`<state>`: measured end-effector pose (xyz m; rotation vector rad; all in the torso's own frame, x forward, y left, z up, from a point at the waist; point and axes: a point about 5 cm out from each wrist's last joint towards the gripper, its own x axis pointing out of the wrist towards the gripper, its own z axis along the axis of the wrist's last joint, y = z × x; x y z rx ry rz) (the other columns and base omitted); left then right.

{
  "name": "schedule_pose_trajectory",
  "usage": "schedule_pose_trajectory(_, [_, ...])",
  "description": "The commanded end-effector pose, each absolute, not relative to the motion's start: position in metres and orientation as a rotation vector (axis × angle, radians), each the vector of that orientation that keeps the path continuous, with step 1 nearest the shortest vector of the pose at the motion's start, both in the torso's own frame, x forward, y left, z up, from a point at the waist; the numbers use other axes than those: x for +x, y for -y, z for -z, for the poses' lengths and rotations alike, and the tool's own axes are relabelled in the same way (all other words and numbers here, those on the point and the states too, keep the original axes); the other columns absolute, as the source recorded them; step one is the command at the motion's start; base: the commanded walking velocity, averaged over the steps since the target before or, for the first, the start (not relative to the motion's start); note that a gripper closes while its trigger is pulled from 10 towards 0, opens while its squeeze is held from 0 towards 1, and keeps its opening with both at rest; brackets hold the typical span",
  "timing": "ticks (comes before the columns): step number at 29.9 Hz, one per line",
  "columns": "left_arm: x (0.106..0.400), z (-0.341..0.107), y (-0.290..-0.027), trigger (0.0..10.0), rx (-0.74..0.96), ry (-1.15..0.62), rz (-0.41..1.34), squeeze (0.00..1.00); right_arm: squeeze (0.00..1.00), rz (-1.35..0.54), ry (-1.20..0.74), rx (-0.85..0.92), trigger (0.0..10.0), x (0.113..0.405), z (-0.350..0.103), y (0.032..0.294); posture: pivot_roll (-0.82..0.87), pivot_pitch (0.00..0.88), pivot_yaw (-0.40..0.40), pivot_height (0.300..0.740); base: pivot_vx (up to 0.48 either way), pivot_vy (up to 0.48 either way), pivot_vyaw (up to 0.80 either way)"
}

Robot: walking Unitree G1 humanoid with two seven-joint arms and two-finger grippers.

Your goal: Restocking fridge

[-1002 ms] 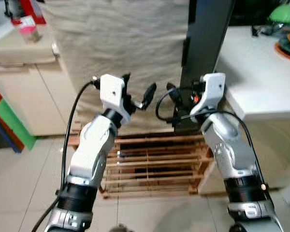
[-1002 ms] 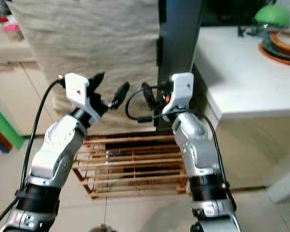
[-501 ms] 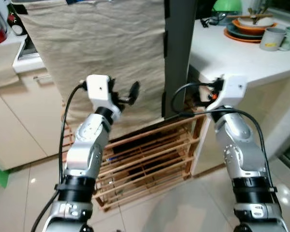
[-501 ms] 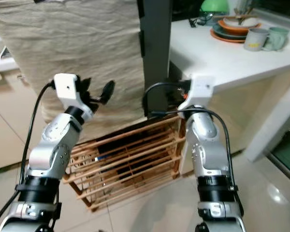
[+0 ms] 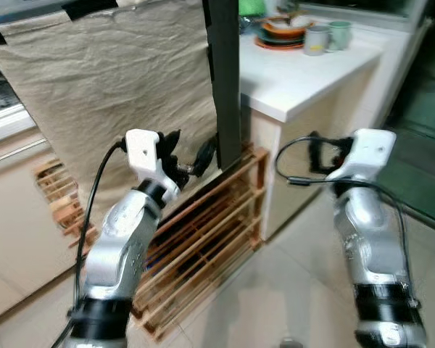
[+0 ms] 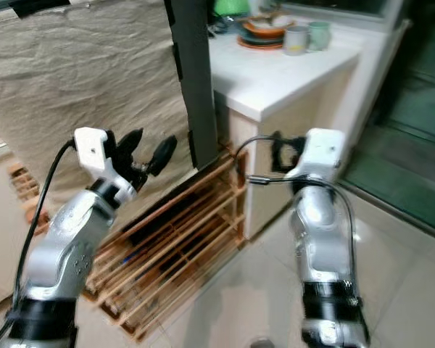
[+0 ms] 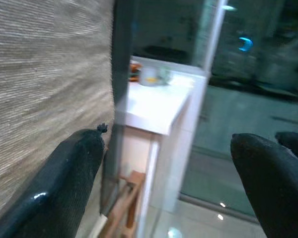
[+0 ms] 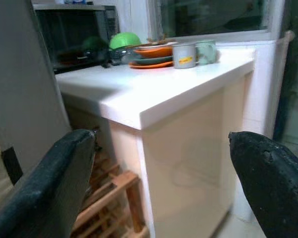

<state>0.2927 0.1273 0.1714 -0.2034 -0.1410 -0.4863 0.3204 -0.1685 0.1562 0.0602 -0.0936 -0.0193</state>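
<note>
— Fridge: can you tell where it is?
— Not for sure. A dark upright panel (image 5: 223, 80) stands at 12 o'clock, but I cannot tell whether it belongs to one. A creased beige cloth (image 5: 116, 80) hangs just beside it, at 11 o'clock.
— And the grippers?
— Left gripper (image 5: 191, 147) is raised in front of the cloth, its fingers spread wide, with nothing between them. Right gripper (image 8: 161, 141) is up at 2 o'clock, facing the white counter (image 5: 290, 72), also released and bare.
— Anything on the counter?
— At its far end, stacked dishes (image 5: 279, 32) and two mugs (image 5: 319, 38) just beside them, with a green bowl (image 8: 124, 39) and a microwave (image 8: 69, 29) behind.
— Below?
— A slatted wooden rack (image 5: 203, 232) on the tiled floor, under the cloth and panel, touching the counter's base.
</note>
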Motion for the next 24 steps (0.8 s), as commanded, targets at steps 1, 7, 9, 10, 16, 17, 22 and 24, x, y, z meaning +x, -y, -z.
schedule_pose_trajectory(1, [0.291, -0.177, -0.125, 10.0, -0.186, 0.158, 0.521, 0.0, 0.83, 0.029, 0.125, 0.064, 10.0, 0.319, -0.16, 0.173, -0.08, 0.0, 0.083, 0.74, -0.285, 0.39, 0.0])
schedule_pose_trajectory(7, [0.284, -0.182, -0.124, 10.0, -0.181, 0.179, 0.564, 0.0, 0.83, 0.006, 0.125, 0.058, 10.0, 0.321, -0.16, 0.168, -0.08, 0.0, 0.075, 0.74, -0.286, 0.389, 0.0])
schedule_pose_trajectory(9, [0.279, -0.184, -0.122, 10.0, -0.181, 0.188, 0.597, 0.0, 0.83, 0.003, 0.125, 0.056, 10.0, 0.321, -0.16, 0.167, -0.08, 0.0, 0.072, 0.74, -0.283, 0.392, 0.0])
schedule_pose_trajectory(10, [0.277, -0.185, -0.121, 10.0, -0.18, 0.195, 0.614, 0.0, 0.82, 0.001, 0.125, 0.054, 10.0, 0.321, -0.16, 0.167, -0.08, 0.0, 0.072, 0.74, -0.281, 0.39, 0.0])
schedule_pose_trajectory(16, [0.276, -0.187, -0.126, 10.0, -0.146, 0.199, 0.622, 0.0, 0.82, -0.005, 0.123, 0.049, 10.0, 0.322, -0.159, 0.167, -0.08, 0.0, 0.063, 0.74, -0.227, 0.401, 0.0])
schedule_pose_trajectory(17, [0.282, -0.186, -0.129, 10.0, -0.121, 0.193, 0.588, 0.0, 0.82, -0.008, 0.125, 0.049, 10.0, 0.323, -0.159, 0.167, -0.08, 0.0, 0.063, 0.74, 0.0, 0.435, 0.0])
schedule_pose_trajectory(22, [0.294, -0.186, -0.135, 10.0, -0.051, 0.197, 0.507, 0.0, 0.82, -0.015, 0.118, 0.032, 10.0, 0.325, -0.159, 0.165, -0.08, 0.0, 0.065, 0.74, 0.0, 0.447, 0.0])
schedule_pose_trajectory(24, [0.302, -0.189, -0.141, 10.0, -0.058, 0.207, 0.447, 0.0, 0.83, -0.017, 0.114, 0.042, 10.0, 0.326, -0.159, 0.163, -0.08, 0.0, 0.068, 0.74, 0.0, 0.0, -0.8])
